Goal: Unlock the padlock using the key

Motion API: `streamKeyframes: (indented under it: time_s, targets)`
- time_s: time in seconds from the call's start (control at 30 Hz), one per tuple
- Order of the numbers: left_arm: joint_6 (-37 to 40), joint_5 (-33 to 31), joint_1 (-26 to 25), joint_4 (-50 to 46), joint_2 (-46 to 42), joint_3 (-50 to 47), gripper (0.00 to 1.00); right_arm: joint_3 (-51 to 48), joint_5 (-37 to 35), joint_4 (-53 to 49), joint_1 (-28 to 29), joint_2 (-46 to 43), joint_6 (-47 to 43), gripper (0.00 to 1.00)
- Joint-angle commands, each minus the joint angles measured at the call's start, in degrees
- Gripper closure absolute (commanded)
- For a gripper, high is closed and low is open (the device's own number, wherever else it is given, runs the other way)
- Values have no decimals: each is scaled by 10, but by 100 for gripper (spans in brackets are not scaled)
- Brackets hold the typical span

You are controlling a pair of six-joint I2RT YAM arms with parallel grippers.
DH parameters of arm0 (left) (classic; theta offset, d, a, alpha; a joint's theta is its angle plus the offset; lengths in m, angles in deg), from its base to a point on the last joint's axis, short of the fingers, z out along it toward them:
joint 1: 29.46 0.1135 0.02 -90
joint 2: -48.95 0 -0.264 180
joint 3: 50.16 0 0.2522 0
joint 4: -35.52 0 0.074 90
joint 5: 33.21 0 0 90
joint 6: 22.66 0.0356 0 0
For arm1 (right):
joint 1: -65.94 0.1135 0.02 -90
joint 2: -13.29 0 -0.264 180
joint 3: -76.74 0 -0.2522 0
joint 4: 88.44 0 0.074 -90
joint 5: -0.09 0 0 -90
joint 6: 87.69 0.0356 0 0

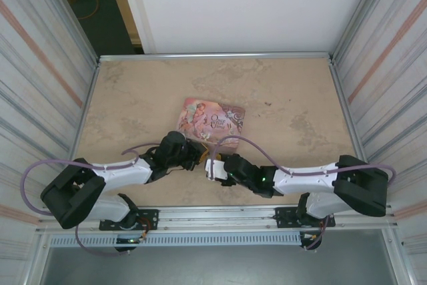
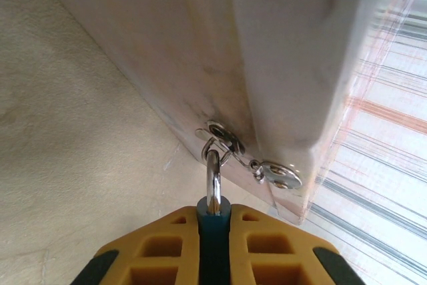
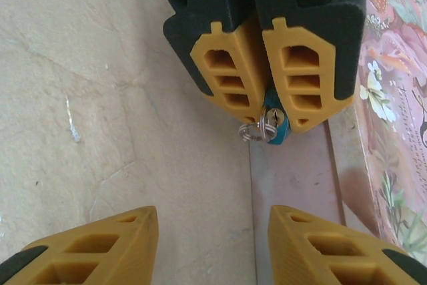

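The blue padlock [image 2: 213, 228] is clamped between my left gripper's [image 2: 213, 238] yellow fingers. Its metal shackle [image 2: 213, 178] runs through the hasp loop [image 2: 223, 137] on the side of the pink tin [image 2: 267, 51]. In the right wrist view the padlock's [image 3: 273, 131] keyhole end faces the camera. The small key [image 3: 267, 123] sticks out of it, with a thin wire ring [image 3: 251, 131] hanging from it. My right gripper [image 3: 213, 231] stands open a short way in front of the key, with nothing between its fingers. From above, the left gripper [image 1: 195, 155] and right gripper [image 1: 208, 167] meet tip to tip by the tin [image 1: 212, 119].
The tin lies flat near the middle of the beige stone-patterned table [image 1: 133, 98]. Metal rails and striped walls [image 1: 40, 65] close in the table on the left and right, and a metal rail and a plain white panel at the back. The left gripper's black and yellow fingers [image 3: 227, 78] hang directly ahead of my right gripper.
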Motion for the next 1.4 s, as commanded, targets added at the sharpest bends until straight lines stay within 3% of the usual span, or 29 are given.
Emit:
streamKeyframes:
  time_s: [0.0,1.37]
  targets:
    - [-9,1,-4,-14,-15,6,100,23,-12,47,3,16,-16,57]
    - [-12,3,-6,-11,-13,0,100,44,-22,112,-15,86,-17,80]
